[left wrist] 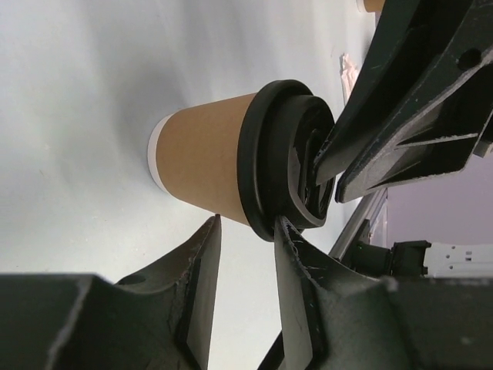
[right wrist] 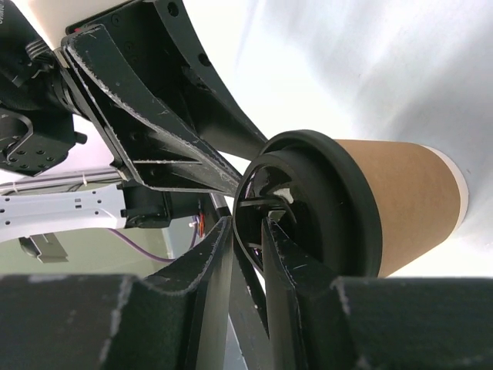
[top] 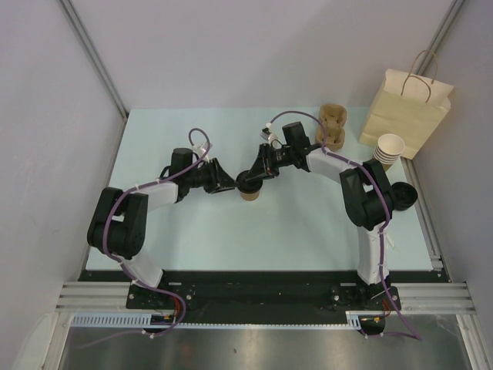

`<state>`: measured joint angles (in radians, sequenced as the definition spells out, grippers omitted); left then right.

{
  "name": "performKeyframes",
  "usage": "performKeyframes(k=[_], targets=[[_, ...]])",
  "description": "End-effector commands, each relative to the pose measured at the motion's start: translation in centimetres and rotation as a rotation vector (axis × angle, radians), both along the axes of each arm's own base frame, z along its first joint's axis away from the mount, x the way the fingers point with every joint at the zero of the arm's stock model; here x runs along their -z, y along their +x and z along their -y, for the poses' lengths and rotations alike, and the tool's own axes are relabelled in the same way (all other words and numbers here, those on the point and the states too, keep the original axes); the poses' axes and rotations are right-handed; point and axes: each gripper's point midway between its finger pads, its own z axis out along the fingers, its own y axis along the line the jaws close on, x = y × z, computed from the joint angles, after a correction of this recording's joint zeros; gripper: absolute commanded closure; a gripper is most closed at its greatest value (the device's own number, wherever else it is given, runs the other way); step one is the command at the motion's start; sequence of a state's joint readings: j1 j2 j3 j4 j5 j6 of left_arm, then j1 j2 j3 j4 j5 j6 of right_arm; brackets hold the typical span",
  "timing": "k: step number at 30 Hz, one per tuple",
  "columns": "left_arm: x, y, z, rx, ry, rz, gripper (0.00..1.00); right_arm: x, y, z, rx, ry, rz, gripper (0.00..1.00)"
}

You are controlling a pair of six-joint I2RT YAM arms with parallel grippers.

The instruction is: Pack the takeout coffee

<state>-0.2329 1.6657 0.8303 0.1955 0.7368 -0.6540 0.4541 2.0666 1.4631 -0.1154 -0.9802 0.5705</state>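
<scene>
The takeout coffee cup (top: 251, 194) is standing upright on the pale table (top: 308, 223), near its middle and between the two arms, with a black lid (left wrist: 266, 154) sitting on its mouth. The left gripper (left wrist: 246, 223) is reaching in from the left at lid height. In its wrist view its two fingers (left wrist: 202, 285) are standing a little apart, one lying along the brown wall just under the lid and the other against the lid's top, with the lid's outer rim sitting in the gap. I cannot tell whether they are pinching that rim or only bracketing it. The right gripper (right wrist: 246, 227) is coming in from the other side, angled down onto the top of the cup. Its fingers (right wrist: 289, 270) are lying close together, still closing on the raised edge of the lid. The tips of the two grippers are meeting over the lid, nearly touching each other. Well apart from the cup, at the far right corner of the table, a tan paper bag (top: 404, 112) with twisted handles is standing upright. A stack of paper cups (top: 389, 149) is sitting just in front of the bag, and a brown cardboard cup carrier (top: 333, 126) is resting to the left of it.
</scene>
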Motion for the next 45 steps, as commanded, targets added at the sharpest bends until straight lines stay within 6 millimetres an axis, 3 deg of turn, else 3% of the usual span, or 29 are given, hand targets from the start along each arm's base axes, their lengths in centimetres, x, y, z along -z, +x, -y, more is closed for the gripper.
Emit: performKeyframes(k=[1, 13, 22, 25, 30, 33, 40, 45], targets=[[2.6, -1.0, -0.1, 0.010, 0.031, -0.041, 0.63, 1.5, 1.0, 0.4, 0.022, -0.042, 0.010, 0.73], [8.8, -1.6, -1.8, -0.029, 0.163, -0.161, 0.82, 3.8, 1.2, 1.6, 0.035, -0.097, -0.012, 0.75], [11.0, -2.1, -2.5, -0.050, 0.217, -0.221, 0.87, 4.5, 1.2, 2.0, 0.035, -0.110, -0.023, 0.75], [9.2, -1.4, -1.7, -0.023, 0.167, -0.172, 0.84, 4.1, 1.0, 1.8, 0.026, -0.099, -0.019, 0.75], [3.1, 0.0, 0.0, 0.026, 0.050, -0.019, 0.72, 2.8, 0.6, 1.0, 0.001, -0.065, 0.011, 0.74], [0.3, 0.8, -0.1, 0.017, 0.031, 0.049, 0.68, 2.0, 0.6, 0.7, 0.000, -0.051, 0.019, 0.74], [-3.7, 1.2, -1.2, -0.005, -0.019, 0.109, 0.61, -0.3, 0.6, 0.1, -0.002, 0.007, 0.024, 0.74], [-5.6, 0.8, -0.8, 0.012, -0.049, 0.130, 0.59, -3.7, 0.4, -0.4, -0.017, 0.079, 0.068, 0.73]])
